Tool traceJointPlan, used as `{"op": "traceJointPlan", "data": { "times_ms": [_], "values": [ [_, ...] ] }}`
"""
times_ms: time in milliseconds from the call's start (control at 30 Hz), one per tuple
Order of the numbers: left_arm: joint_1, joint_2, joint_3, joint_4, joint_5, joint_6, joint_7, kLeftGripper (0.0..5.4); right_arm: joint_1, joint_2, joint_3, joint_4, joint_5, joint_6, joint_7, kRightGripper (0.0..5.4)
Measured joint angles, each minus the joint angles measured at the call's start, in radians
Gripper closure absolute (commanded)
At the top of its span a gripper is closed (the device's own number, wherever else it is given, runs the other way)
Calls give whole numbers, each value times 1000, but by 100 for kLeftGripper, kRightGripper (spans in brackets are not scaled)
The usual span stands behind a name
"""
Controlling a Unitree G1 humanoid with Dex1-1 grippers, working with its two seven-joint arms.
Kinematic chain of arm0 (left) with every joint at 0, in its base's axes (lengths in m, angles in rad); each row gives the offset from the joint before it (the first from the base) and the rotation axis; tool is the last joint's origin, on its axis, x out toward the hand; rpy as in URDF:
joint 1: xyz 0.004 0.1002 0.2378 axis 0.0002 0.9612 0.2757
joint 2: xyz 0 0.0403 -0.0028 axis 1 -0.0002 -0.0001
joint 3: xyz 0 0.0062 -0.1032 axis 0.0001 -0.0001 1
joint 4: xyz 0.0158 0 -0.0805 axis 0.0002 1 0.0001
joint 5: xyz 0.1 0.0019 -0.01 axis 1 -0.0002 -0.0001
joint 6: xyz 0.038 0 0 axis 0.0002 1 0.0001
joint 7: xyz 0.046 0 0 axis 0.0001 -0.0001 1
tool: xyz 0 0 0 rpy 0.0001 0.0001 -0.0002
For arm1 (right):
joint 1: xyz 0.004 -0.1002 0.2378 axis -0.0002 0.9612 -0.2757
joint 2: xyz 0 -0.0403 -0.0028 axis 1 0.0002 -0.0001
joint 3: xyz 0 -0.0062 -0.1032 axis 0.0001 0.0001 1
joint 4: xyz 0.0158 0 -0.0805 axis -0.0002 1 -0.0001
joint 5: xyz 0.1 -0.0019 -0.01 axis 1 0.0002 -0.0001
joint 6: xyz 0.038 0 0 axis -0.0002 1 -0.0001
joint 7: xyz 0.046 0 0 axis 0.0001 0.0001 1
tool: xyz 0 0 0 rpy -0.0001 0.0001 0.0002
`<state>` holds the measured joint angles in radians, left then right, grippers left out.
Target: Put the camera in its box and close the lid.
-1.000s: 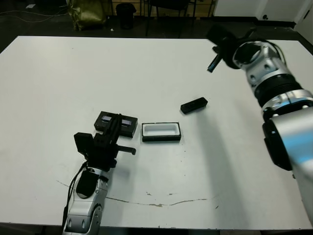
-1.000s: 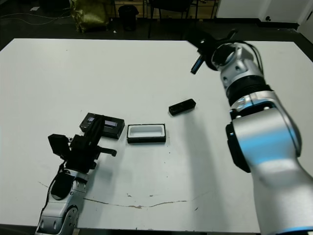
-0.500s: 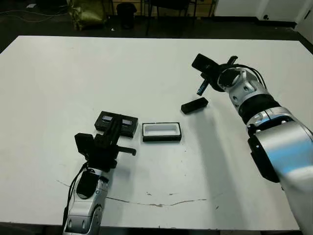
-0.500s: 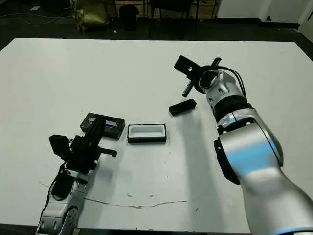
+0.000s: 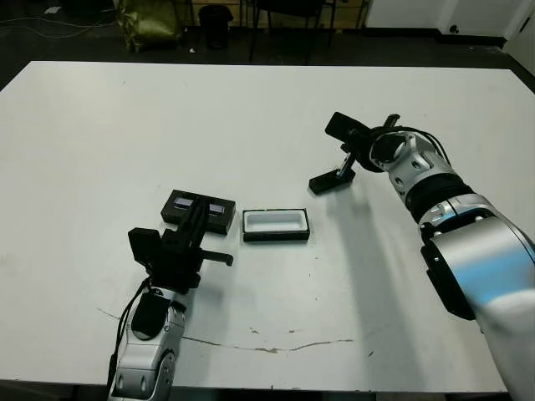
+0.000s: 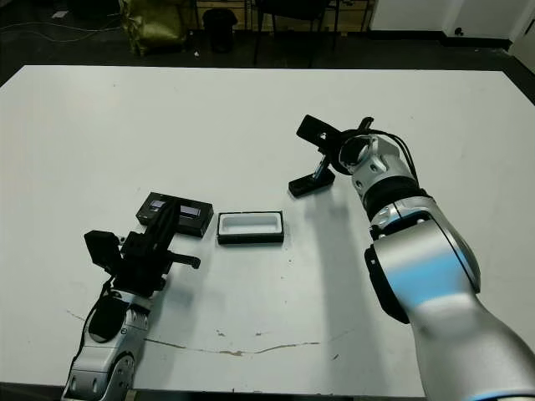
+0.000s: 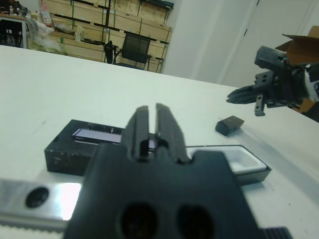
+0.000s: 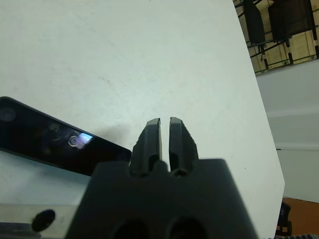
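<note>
- White table (image 5: 100, 125), far edge cut off.
- Lid (image 5: 199, 210) flat, just left of box (image 5: 276, 225); both long axes run left-right.
- Camera (image 5: 332, 180) right of box, apart, lying slanted, right end farther away.
- Right gripper (image 5: 343, 167) pressed together, empty, tips at camera; contact unclear.
- Left gripper (image 7: 152, 127) nearly closed, empty, above lid.

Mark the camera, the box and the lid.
camera (image 5: 331, 180): left eye view, middle of its top face.
box (image 5: 276, 236): left eye view, near black wall.
lid (image 6: 189, 212): right eye view, glossy window strip.
</note>
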<state>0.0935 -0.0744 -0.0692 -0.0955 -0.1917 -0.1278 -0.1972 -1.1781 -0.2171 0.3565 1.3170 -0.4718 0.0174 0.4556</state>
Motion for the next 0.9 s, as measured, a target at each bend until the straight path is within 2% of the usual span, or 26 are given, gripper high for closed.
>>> {"op": "traceJointPlan", "data": {
  "times_ms": [633,900],
  "values": [
    [9,-4,-4,3,2,-6,0,538,31,7,30,2,-30,-18,-10,540],
    [18,-5,-8,3,10,-6,3,538,46,12,18,2,-17,-18,-5,540]
  ]
}}
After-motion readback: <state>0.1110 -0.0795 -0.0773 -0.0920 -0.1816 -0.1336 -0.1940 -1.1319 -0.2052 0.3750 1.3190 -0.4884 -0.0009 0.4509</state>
